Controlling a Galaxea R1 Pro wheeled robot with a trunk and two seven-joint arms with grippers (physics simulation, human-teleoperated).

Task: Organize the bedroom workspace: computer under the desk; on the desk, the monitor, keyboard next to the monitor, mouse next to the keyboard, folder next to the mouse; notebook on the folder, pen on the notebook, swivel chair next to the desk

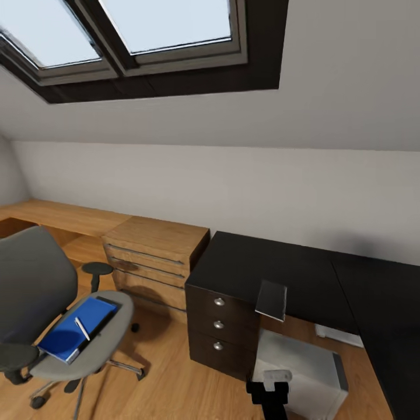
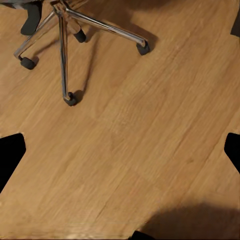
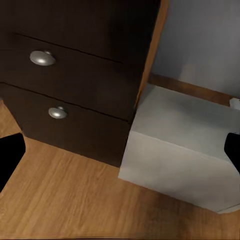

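**Wood, cloth and chrome**

The floor (image 1: 169, 373) is warm oak plank with a soft sheen. The desk (image 1: 280, 274) top is matt black, its drawers dark wood grain with brushed silver knobs (image 3: 42, 58). The swivel chair (image 1: 41, 286) wears grey cloth above polished chrome legs (image 2: 105, 26). The computer (image 3: 185, 150) looks like smooth matt pale plastic.
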